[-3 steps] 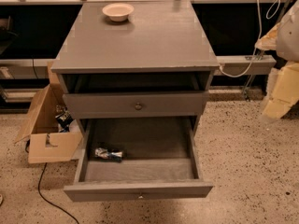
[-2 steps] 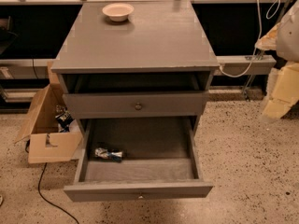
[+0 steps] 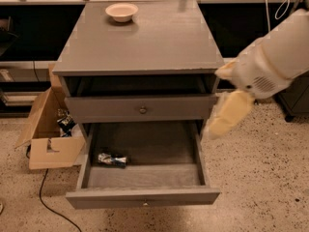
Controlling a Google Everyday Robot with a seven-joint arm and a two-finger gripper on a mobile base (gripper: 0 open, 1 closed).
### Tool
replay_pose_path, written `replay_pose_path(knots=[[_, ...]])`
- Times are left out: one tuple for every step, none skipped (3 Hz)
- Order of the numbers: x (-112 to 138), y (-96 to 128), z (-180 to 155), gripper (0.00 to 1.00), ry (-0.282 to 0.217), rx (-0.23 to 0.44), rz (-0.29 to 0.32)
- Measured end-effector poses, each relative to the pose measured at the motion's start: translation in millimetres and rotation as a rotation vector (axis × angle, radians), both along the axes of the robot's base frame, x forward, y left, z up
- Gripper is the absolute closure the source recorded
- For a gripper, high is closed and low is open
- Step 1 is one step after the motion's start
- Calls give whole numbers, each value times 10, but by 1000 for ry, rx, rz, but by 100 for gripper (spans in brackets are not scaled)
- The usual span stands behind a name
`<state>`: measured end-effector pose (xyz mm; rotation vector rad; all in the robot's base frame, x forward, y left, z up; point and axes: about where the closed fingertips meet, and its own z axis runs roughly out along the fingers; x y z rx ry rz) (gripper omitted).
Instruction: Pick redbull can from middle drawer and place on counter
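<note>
The redbull can (image 3: 112,159) lies on its side in the open middle drawer (image 3: 143,197), near the drawer's left wall and towards the front. The counter (image 3: 145,42) is the grey top of the cabinet, with a cream bowl (image 3: 121,11) at its back left. My white and cream arm reaches in from the right. My gripper (image 3: 215,128) hangs blurred beside the cabinet's right edge, level with the closed upper drawer (image 3: 143,109). It is above and to the right of the can and holds nothing that I can see.
An open cardboard box (image 3: 48,139) with items inside stands on the speckled floor left of the cabinet. A black cable (image 3: 50,207) runs over the floor at the lower left. Dark shelving and a rail run along the back wall.
My arm has swung in from the far right and down, to the cabinet's right edge. The can, drawer and bowl have not moved.
</note>
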<state>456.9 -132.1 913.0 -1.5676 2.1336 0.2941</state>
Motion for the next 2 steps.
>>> replay_pose_path(knots=[[164,619,-294,0,12,152,-22],[164,619,-294,0,12,152,-22]])
